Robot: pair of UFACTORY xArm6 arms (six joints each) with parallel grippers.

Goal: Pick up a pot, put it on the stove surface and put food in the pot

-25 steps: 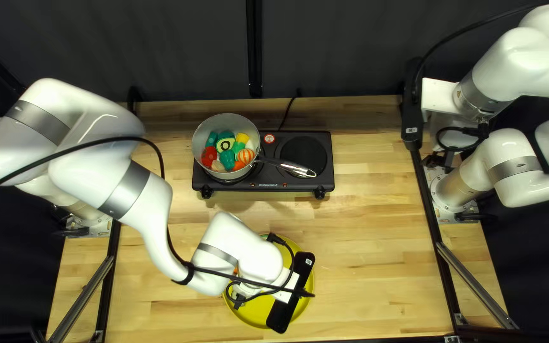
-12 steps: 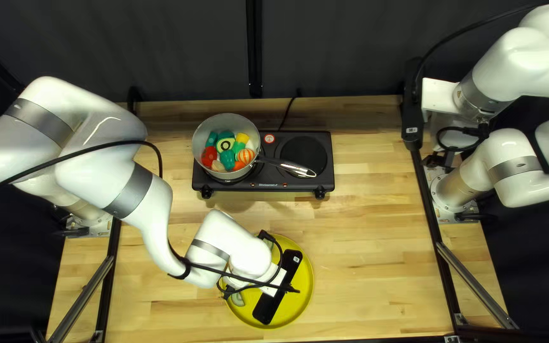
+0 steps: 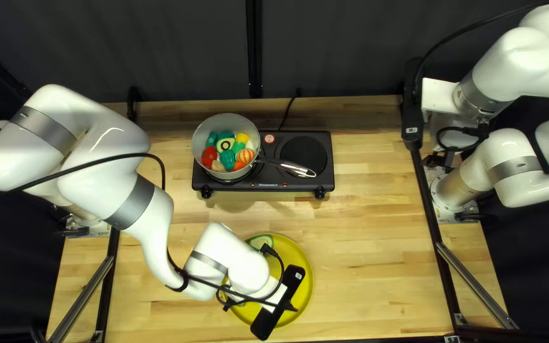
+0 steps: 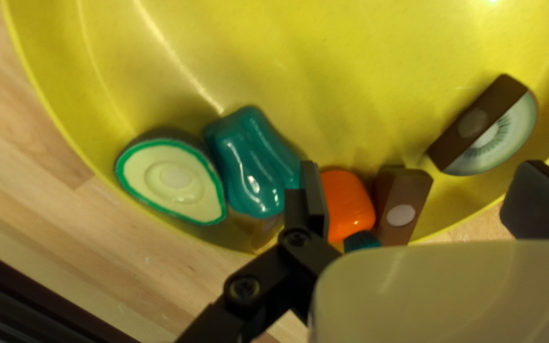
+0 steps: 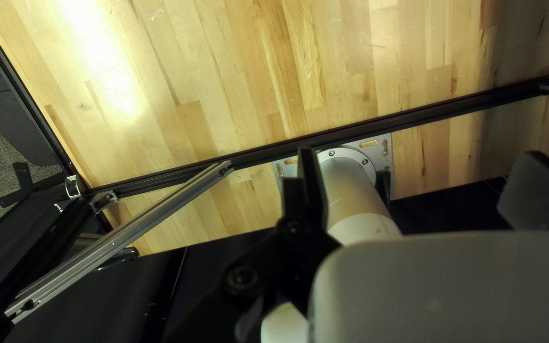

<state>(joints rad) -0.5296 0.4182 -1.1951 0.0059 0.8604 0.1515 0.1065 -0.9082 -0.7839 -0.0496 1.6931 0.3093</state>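
Top left view: left gripper (image 3: 279, 305) spread wide, nothing clamped, poised over yellow plate (image 3: 303, 298) at 6 o'clock, food pieces (image 4: 252, 162) left in it. Pot (image 3: 213, 129) seated on stove (image 3: 269, 180) at 10, food loaded. Right gripper (image 3: 412, 111) parked at 2, spread wide, nothing clamped.

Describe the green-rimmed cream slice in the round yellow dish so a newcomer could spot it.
Near the wooden table's front edge sits a round, glossy yellow dish. By its edge, face up, lies a teardrop-shaped toy slice. Its green rim around a cream face sets it apart from the shiny, solid teal lump beside it.
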